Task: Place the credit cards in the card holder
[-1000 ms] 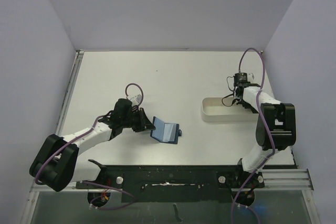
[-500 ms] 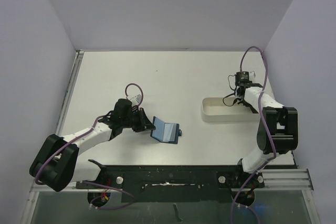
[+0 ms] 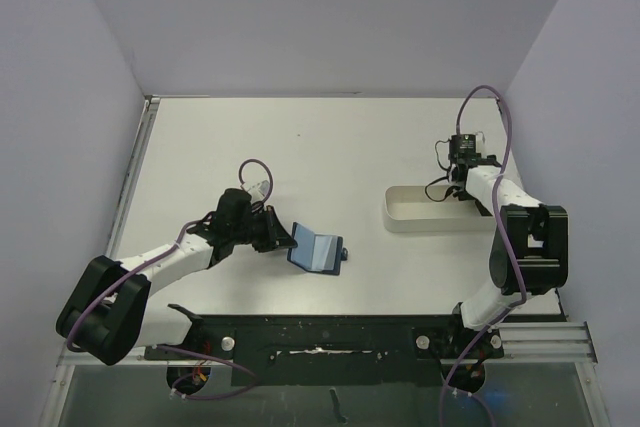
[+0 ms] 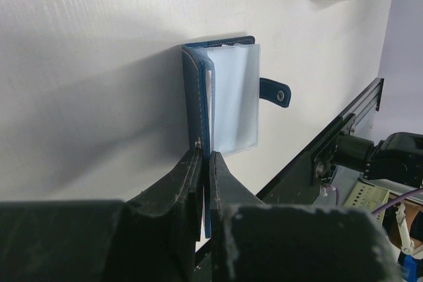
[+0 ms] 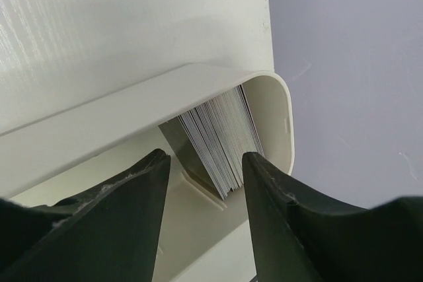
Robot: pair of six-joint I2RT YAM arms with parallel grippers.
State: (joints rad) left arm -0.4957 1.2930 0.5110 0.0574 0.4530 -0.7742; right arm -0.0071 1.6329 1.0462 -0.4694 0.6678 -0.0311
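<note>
The navy blue card holder (image 3: 318, 251) lies open near the table's front, its lighter blue pockets showing. My left gripper (image 3: 281, 238) is shut on the holder's left cover; in the left wrist view the fingers pinch the blue cover (image 4: 197, 97) and the clear inner sleeve (image 4: 234, 97) stands open. A stack of credit cards (image 5: 221, 138) stands on edge in the right end of the white oblong tray (image 3: 420, 215). My right gripper (image 3: 462, 185) is open over that end; in the right wrist view its jaws straddle the stack without touching it.
The tray's rim (image 5: 132, 107) runs across the right wrist view. The holder's snap tab (image 4: 274, 92) sticks out to the right. The black rail (image 3: 330, 332) lies along the table's front edge. Grey walls enclose the table.
My right gripper has shifted slightly right and farther back over the tray's end. The left arm and the holder have not moved.
</note>
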